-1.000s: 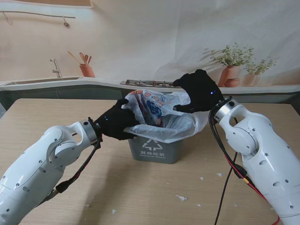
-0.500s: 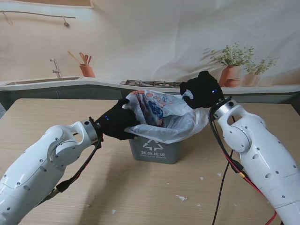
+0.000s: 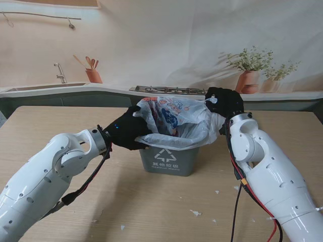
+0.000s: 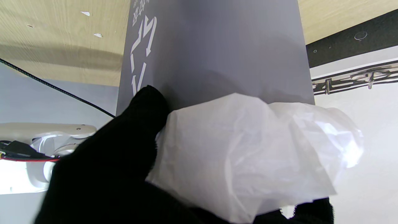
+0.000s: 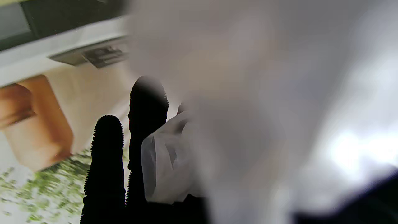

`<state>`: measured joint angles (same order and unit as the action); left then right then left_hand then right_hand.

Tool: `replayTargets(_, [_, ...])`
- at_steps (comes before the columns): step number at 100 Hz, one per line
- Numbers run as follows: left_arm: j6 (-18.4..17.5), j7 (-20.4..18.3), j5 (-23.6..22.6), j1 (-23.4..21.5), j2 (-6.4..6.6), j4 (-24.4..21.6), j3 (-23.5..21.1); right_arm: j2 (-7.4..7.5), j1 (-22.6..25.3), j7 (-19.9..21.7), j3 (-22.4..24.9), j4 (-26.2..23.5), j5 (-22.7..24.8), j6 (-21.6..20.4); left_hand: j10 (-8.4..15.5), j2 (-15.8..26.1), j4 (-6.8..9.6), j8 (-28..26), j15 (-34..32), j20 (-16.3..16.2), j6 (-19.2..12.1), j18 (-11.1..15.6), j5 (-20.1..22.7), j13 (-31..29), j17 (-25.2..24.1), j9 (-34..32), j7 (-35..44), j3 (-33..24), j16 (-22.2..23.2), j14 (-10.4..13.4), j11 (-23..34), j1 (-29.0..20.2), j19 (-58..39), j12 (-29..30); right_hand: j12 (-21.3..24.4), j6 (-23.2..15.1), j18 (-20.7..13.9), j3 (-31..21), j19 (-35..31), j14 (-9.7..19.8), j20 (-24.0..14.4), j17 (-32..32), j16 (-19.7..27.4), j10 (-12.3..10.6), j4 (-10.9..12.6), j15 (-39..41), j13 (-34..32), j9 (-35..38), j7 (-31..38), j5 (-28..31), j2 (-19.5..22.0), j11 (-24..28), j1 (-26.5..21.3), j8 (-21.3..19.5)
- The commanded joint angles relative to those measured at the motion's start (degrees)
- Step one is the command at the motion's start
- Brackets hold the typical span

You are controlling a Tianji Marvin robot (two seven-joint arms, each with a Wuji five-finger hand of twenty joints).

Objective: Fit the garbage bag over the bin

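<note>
- The small grey plastic bin (image 3: 168, 160) with a white recycling mark stands in the middle of the wooden desk (image 3: 45, 126). The thin white plastic garbage bag (image 3: 176, 123) with a coloured print sits in and over its mouth, between the two arms.
- Over the last second the right robot hand (image 3: 224, 102), gloved in black, has gone from spread fingers above the bag's right edge to a closed fist on that edge, and has come down toward the bin's far right corner. I judge this to be the pull that draws the film down over the right rim.
- The left robot hand (image 3: 128, 132) has kept its place at the bin's left rim, closed on a bunch of bag; the left wrist view shows the film pinned against the grey wall just under its thumb (image 4: 146, 105).
- The bag looks tauter now, yet it is still puffed up over the opening, so the fitting seems partly done.
- Hard to make out: the right wrist view is mostly blurred film close to the lens, with two fingers (image 5: 107, 155) beside a fold. The bin's far rim is hidden by the bag, so I cannot tell whether that side is covered.
</note>
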<state>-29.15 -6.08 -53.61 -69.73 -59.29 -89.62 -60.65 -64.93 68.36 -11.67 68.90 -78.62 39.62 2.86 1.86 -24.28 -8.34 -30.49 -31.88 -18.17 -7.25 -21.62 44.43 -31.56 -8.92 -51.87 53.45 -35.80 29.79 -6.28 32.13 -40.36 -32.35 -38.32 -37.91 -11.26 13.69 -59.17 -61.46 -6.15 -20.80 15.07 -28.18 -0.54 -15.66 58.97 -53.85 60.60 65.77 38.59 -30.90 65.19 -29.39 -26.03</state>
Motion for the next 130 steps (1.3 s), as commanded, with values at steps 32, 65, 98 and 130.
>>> replayTargets(32, [-0.3,-1.8,0.0,-0.4,0.1,1.7,1.1,-1.2,-0.4,0.1,-2.1,7.4,-3.8,2.5,2.7,1.7,-2.49,-0.4,-0.4,-1.5,-5.9,-0.5,1.2,-0.6,3.4,0.6,3.1,0.4,1.1,1.5,-0.4,-2.0,-7.8,-0.6,0.4,0.0,-0.8,-0.4,-2.9,0.6,0.3,-0.5,-0.6,-1.4,-0.9,1.5,-1.0,0.8,3.0,-0.3,0.8,1.6,-2.1,0.7])
replayTargets(65, [0.0,-1.4,-0.1,-0.5,0.04,1.8,1.3,-0.84,0.0,-0.8,-3.0,10.2,-2.8,-3.0,2.4,1.5,-2.19,-0.1,-0.5,-1.5,-5.6,-0.5,1.4,-0.7,3.4,0.4,3.1,0.2,1.0,1.4,-0.3,-2.1,-7.8,-0.5,1.6,0.0,-0.9,-0.8,-3.0,1.0,0.3,-0.1,-0.4,-1.4,-1.0,1.1,-0.6,0.4,3.0,-0.2,0.3,1.2,-1.8,1.5])
replayTargets(98, [0.5,-0.9,-0.2,-0.6,-0.05,2.0,1.6,-0.47,0.4,2.5,-2.5,10.6,-5.1,-5.9,2.0,1.1,-2.04,0.2,-0.4,-1.5,-5.0,-0.5,1.6,-0.6,3.4,0.3,3.2,0.0,1.0,1.3,-0.2,-2.1,-7.8,-0.6,8.3,8.4,-2.0,5.4,3.3,-2.0,3.7,-8.9,-0.7,1.6,5.6,-7.4,17.0,-21.1,-6.4,-12.5,7.9,-3.0,7.5,-1.0])
replayTargets(130, [0.8,-0.5,-0.4,-0.7,-0.12,1.7,1.5,-0.75,3.0,4.2,1.3,7.1,-10.3,-8.5,2.2,1.2,-2.12,0.7,-0.4,-1.5,-5.3,-0.5,1.5,-0.6,3.4,0.4,3.3,-0.1,0.9,1.3,-0.1,-1.8,-7.7,-0.3,14.0,16.3,-4.8,20.7,18.8,-0.1,3.4,-18.0,5.3,4.3,10.8,-22.3,39.1,-50.1,-20.7,-32.7,16.5,-11.6,14.8,0.8])
